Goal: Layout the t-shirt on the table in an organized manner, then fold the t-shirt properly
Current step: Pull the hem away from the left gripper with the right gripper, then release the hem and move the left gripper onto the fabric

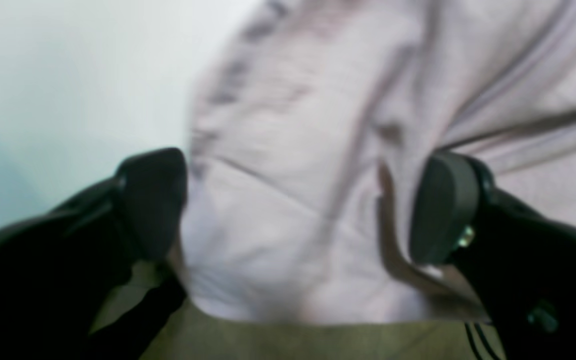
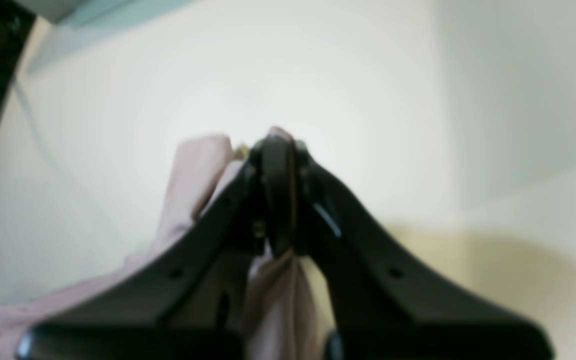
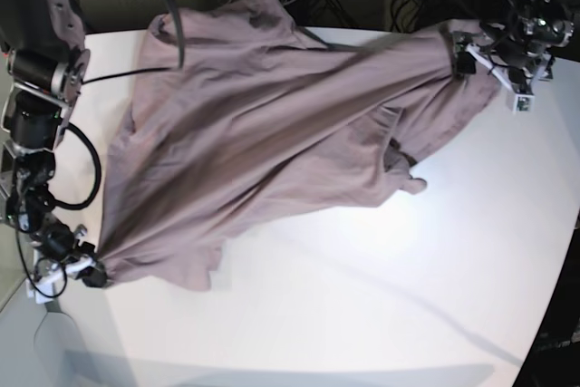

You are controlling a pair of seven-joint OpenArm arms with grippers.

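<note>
While the right gripper [image 3: 91, 271] is clamped on a corner of the t-shirt [image 3: 272, 124] at the near edge of the counter [image 3: 362, 296], the left gripper [image 1: 298, 210] has its jaws spread wide over cloth at the far corner, probably to pull the shirt taut. It lies rumpled and slanted across the counter. Plenty of bare room lies in front for spreading it.

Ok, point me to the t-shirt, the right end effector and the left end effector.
t-shirt [image 3: 272, 133]: base view, middle of the spread fabric.
right end effector [image 2: 279, 150]: right wrist view, shut tips pinching cloth.
left end effector [image 1: 298, 205]: left wrist view, gap between open tips, over cloth.
</note>
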